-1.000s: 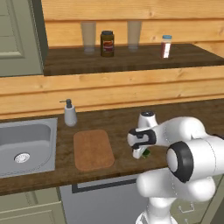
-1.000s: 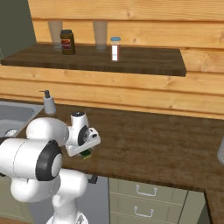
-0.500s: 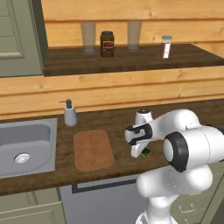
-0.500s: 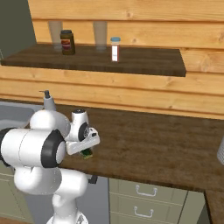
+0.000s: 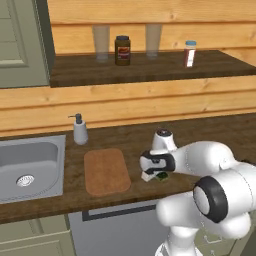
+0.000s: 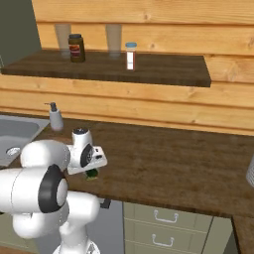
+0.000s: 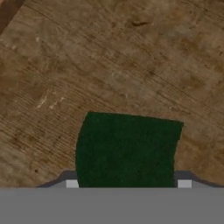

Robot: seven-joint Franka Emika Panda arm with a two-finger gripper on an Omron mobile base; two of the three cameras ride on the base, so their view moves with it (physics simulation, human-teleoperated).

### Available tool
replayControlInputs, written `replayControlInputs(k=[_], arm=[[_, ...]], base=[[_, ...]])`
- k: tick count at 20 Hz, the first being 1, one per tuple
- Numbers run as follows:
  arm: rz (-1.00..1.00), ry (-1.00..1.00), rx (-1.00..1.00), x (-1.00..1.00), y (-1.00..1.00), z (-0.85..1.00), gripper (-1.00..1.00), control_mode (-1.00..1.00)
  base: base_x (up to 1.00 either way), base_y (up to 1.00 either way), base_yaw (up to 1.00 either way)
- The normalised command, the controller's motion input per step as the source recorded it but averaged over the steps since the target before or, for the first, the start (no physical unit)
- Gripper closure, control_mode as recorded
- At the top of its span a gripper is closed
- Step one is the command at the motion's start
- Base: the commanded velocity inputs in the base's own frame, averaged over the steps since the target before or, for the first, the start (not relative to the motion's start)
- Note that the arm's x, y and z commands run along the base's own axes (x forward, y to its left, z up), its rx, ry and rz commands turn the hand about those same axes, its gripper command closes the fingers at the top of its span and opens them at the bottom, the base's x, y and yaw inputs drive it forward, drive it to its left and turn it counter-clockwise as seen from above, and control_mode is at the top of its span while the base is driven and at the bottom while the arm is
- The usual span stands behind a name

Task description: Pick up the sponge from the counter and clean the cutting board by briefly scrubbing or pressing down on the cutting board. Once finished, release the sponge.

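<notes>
Two finger tips of the gripper (image 7: 127, 183) flank the dark green flat sponge (image 7: 127, 148) on the dark wood-plank counter (image 7: 131, 57); grip unconfirmed. Reddish-brown wooden cutting board (image 5: 106, 171) lies left, bare worktop between.

sponge (image 5: 162, 176) mostly hidden under claw (image 5: 159, 176), sink (image 5: 30, 167) cut by left edge

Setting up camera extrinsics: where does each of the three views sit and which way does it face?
Left base view: behind-left of the arm, facing the counter, cutting board and sink; white arm at lower right.
Right base view: behind-right, same counter; arm at lower left.
Hand view: on the hand, looking down at the sponge between the fingers.
Both base views share the soap dispenser, the shelf jars and the sponge.
</notes>
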Motion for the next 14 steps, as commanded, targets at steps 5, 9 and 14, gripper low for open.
replayControlInputs(k=[5,9,14], arm=[[-0.23,0.01,0.21,0.0,0.83,0.85,1.0,-1.0],[-0.23,0.02,0.31,0.13,0.82,0.61,1.0,-1.0],[-0.25,0.06,0.05,0.58,0.99,0.26,1.0,-1.0]], base=[[0.0,0.0,0.0],[0.0,0.0,0.0],[0.0,0.0,0.0]])
